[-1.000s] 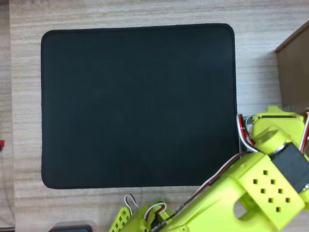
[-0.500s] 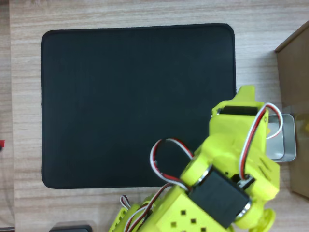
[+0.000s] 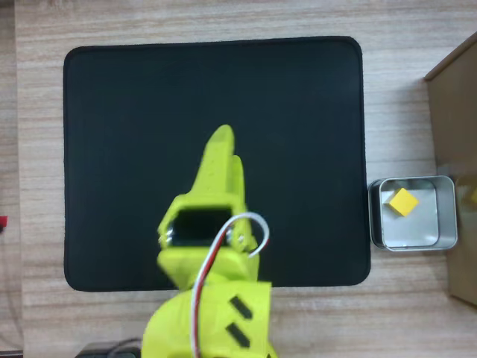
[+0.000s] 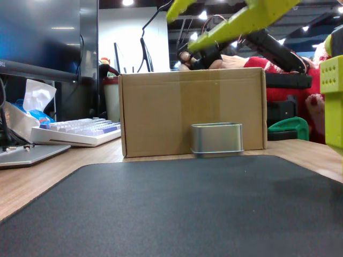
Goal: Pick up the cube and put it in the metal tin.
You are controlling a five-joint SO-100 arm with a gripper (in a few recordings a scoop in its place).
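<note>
The yellow cube (image 3: 404, 202) lies inside the metal tin (image 3: 449, 216), well apart to the right of the gripper (image 3: 221, 142) above the black mat (image 3: 134, 134), whose fingers appear slightly apart, holding nothing.

Overhead view evenly and brightly lit with soft focus throughout, faint glare on the metal tin (image 3: 412, 240) rim; fixed view dimmer, ceiling lamps glaring at top, black mat (image 4: 177, 209) foreground blurred.
</note>
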